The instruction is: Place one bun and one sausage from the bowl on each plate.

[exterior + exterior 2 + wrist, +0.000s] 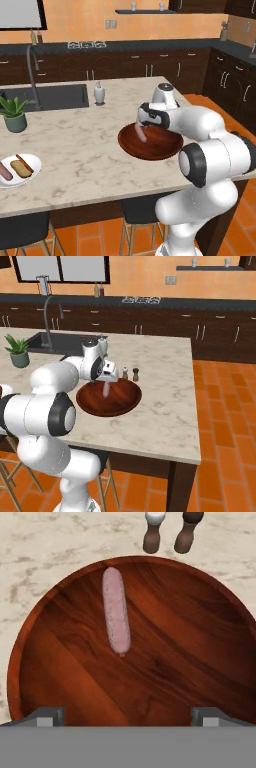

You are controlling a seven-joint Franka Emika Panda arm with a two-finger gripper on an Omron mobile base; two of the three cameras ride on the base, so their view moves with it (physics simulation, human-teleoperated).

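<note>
The reddish-brown bowl (165,147) sits near the island's front edge and holds one pink sausage (141,133). My gripper (143,123) hangs just above the bowl's left part, open, with nothing between its fingers. In the hand view the sausage (116,609) lies upper left in the bowl (190,642), ahead of the open gripper (129,717) and apart from both fingertips (47,716). From the right the sausage (106,388) lies under the gripper (106,379) in the bowl (122,401). The white plate (31,161) at the far left carries a bun (21,166) and a sausage (5,171).
Salt and pepper shakers (130,374) stand just behind the bowl. A potted plant (14,114), a soap dispenser (99,93) and the sink (50,97) with its faucet lie toward the back left. The counter's right edge (192,401) drops to the tiled floor.
</note>
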